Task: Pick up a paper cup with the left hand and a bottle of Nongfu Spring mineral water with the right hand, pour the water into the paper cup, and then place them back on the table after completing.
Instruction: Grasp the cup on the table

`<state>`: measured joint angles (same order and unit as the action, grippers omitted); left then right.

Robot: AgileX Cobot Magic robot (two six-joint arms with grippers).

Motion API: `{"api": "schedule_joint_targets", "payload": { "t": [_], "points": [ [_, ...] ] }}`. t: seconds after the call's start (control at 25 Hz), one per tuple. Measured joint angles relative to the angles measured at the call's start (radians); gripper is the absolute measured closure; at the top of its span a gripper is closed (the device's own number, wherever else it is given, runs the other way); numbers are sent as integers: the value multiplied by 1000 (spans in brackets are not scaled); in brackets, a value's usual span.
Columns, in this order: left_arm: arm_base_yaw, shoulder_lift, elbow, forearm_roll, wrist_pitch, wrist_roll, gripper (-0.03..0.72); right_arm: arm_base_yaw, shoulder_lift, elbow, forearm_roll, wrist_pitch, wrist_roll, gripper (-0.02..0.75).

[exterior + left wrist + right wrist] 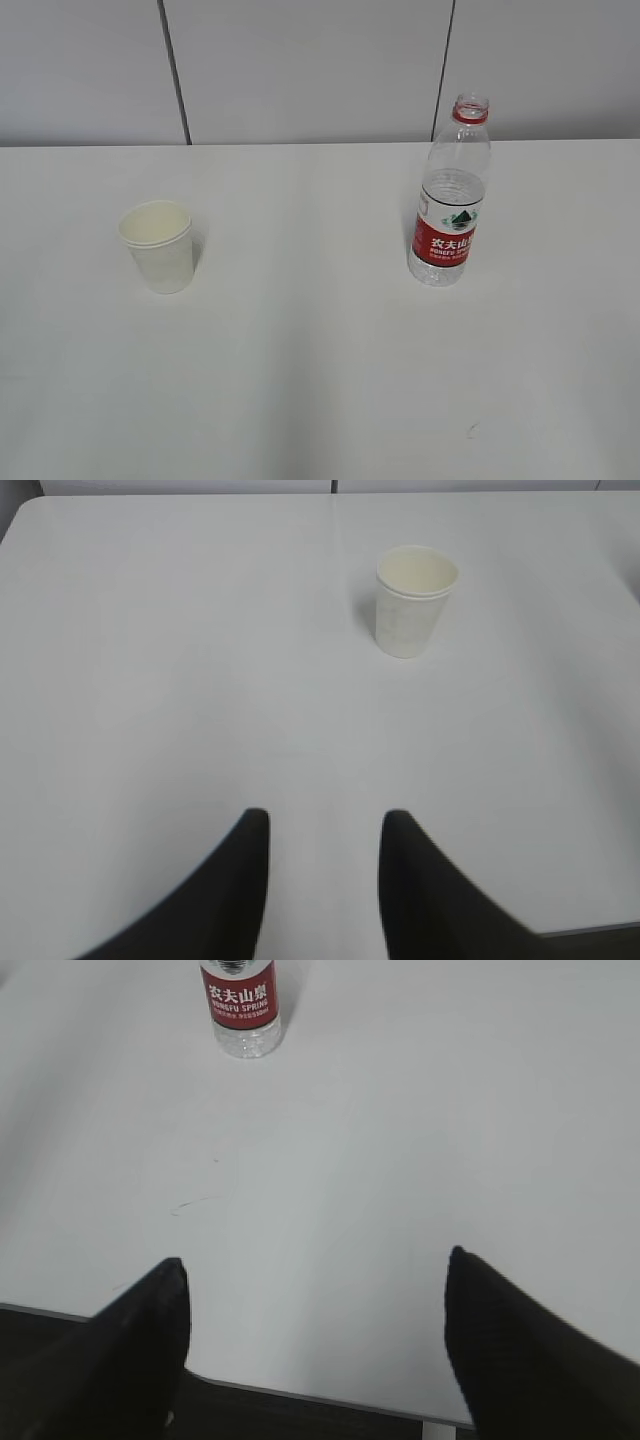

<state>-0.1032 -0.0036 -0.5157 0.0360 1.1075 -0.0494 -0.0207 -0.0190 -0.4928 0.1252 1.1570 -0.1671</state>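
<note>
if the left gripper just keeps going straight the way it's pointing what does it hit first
Probably nothing soon: the left gripper points across bare table, and the paper cup stands ahead but off to the right of that line. Depth is hard to judge.

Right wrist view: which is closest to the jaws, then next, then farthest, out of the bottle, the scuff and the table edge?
From the right gripper:
1. Table edge, just below the jaws at the bottom of the view.
2. Scuff, ahead and to the left.
3. Bottle, far ahead at the top left.
</note>
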Motion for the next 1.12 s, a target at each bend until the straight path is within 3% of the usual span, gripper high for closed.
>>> {"api": "schedule_joint_targets", "payload": {
  "t": [1.12],
  "points": [
    [0,0,0,0,0,0,448,0,0,0,0,0,0,150]
  ]
}}
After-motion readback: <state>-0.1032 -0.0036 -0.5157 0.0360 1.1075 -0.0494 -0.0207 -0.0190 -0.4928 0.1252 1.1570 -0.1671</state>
